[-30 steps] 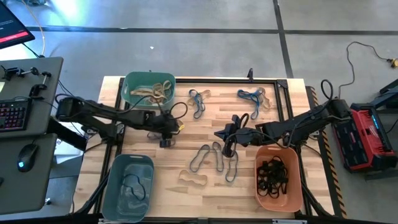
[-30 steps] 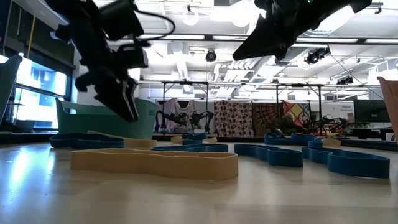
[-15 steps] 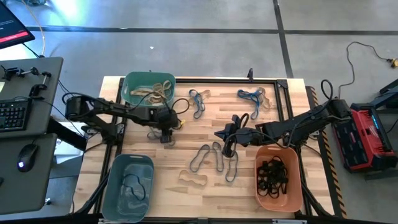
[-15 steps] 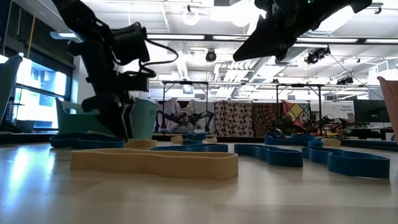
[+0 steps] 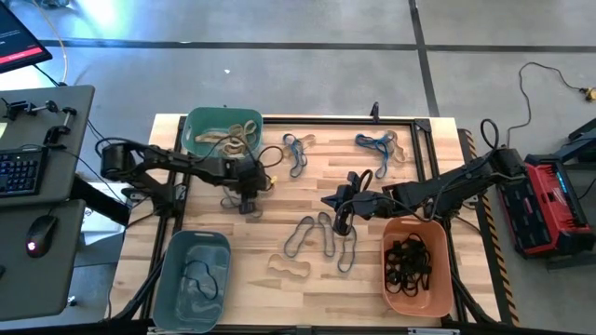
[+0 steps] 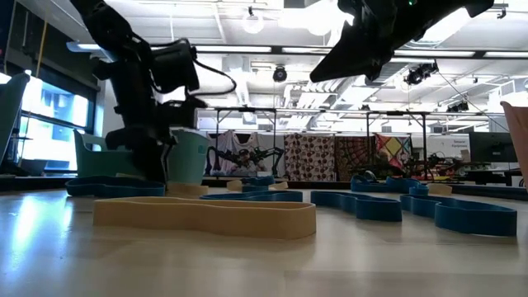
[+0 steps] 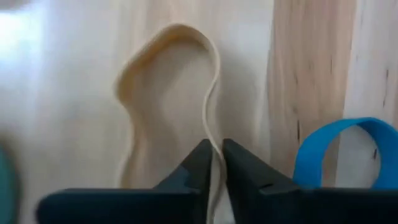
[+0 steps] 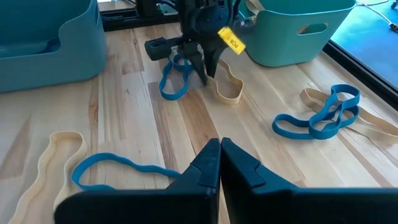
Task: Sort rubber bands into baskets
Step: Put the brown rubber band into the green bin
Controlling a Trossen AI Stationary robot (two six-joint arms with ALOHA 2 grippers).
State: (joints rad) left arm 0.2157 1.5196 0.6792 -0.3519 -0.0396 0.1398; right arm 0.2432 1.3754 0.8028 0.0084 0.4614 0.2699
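Note:
A tan rubber band lies flat on the wooden table, beside a blue band and close to the teal-green basket. My left gripper stands down on the table over the tan band, shut on one strand of it. My right gripper hangs shut and empty above the middle of the table, fingers together in its wrist view. The grey-blue basket sits at the near left. The orange basket, at the near right, holds black bands. My left gripper pinches one thin side strand of the tan band between its two fingertips, a single strand. The fingers come from above, slanting steeply down. The rest of the loop lies slack and flat on the table beyond the fingertips.
Loose bands lie across the table: blue tangles at the far side, grey-blue loops in the middle, a tan loop near the front. The teal-green basket holds tan bands. A desk with keyboard and mouse stands off the left edge.
My left gripper has come down onto the table beside the teal-green basket and its fingers have drawn together on the tan band's strand. The band still lies flat. My right arm has kept still.

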